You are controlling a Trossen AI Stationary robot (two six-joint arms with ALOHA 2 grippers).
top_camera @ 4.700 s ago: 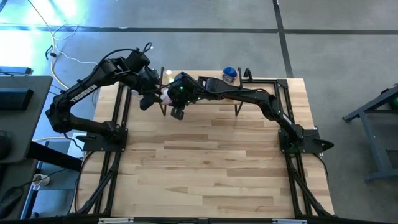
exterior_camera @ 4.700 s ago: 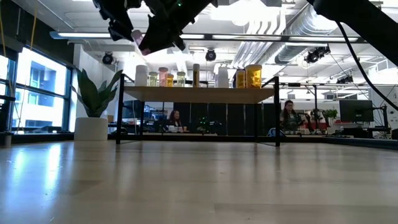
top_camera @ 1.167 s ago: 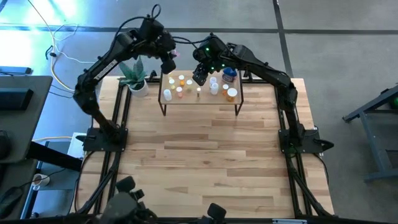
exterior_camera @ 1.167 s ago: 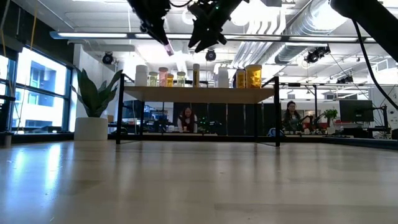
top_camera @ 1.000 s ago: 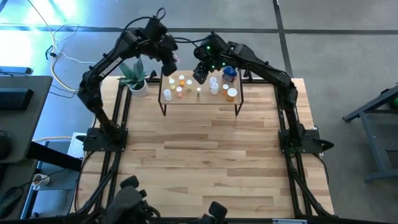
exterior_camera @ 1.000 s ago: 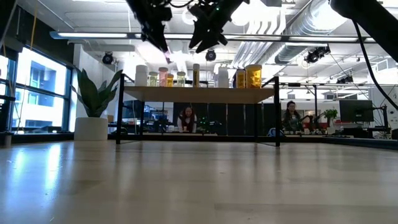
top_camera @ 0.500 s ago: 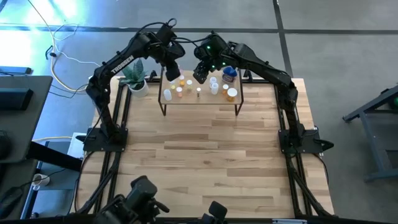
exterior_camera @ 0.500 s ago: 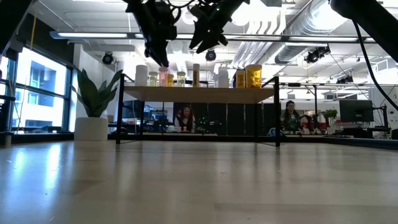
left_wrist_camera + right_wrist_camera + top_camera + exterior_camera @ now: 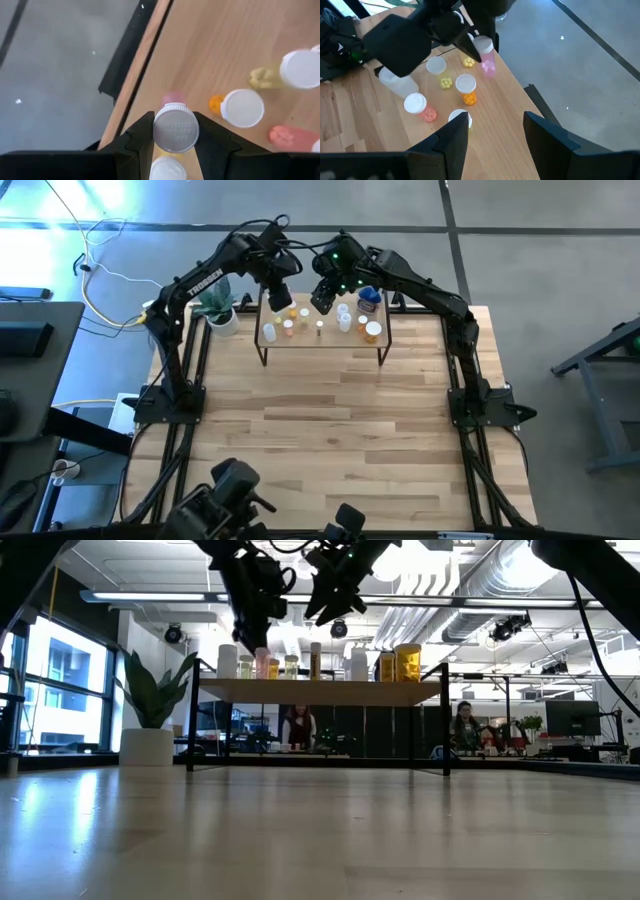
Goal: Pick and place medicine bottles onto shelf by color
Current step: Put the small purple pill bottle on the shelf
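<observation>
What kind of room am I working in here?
Probably an open-plan office or lab: exposed ceiling ducts, people at desks behind the shelf, a monitor, and a potted plant on the table.

The left arm [image 9: 205,278] carries white lettering along its upper link in the high view; it reads as "TROSSEN", though the letters are small. In the left wrist view, the white cap [image 9: 175,131] held between the left gripper's [image 9: 175,145] fingers has raised lettering in short straight lines across its top, too faint to make out. No other text, number or sign can be read.
</observation>
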